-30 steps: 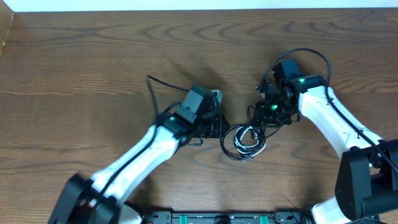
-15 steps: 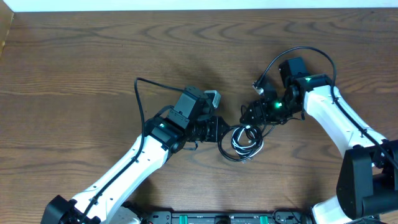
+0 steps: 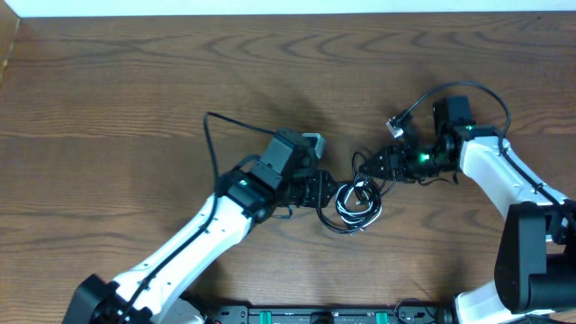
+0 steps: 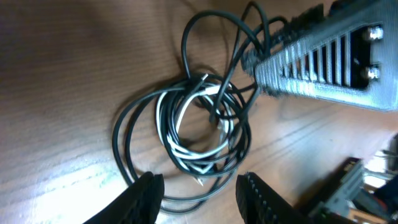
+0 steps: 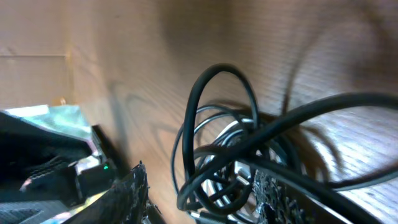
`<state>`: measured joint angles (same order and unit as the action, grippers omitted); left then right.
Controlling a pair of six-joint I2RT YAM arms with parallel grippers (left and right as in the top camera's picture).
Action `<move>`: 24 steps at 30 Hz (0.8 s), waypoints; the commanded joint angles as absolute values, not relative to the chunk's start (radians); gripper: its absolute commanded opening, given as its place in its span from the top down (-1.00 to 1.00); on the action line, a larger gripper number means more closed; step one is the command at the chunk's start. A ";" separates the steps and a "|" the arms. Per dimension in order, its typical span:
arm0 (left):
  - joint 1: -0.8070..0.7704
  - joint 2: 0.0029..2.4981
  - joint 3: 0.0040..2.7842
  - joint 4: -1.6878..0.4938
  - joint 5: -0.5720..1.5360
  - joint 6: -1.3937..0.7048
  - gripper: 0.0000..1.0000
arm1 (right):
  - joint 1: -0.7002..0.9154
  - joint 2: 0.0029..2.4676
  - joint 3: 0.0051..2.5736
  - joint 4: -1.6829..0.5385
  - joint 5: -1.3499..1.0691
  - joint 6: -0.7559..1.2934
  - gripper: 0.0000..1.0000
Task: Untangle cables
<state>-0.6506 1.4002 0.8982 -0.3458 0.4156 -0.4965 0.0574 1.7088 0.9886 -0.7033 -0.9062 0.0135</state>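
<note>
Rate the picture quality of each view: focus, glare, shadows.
Overhead: evenly lit and sharp, the cables clearly resolved. Left wrist: the cables are crisp, with a bright glare patch on the table at lower left. Right wrist: the nearest black loops are blurred, the wood is pale and washed out at upper left, and a soft shadow lies at upper right.

Brown wooden table, grain running lengthwise. Just right of centre we find a tangled coil of cables resting on the wood: black cords looped together with one white cord.
</note>
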 commanded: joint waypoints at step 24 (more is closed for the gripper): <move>-0.718 1.667 0.896 -0.020 0.350 -0.480 0.14 | 0.028 1.694 0.943 -0.664 -1.050 -0.024 -0.07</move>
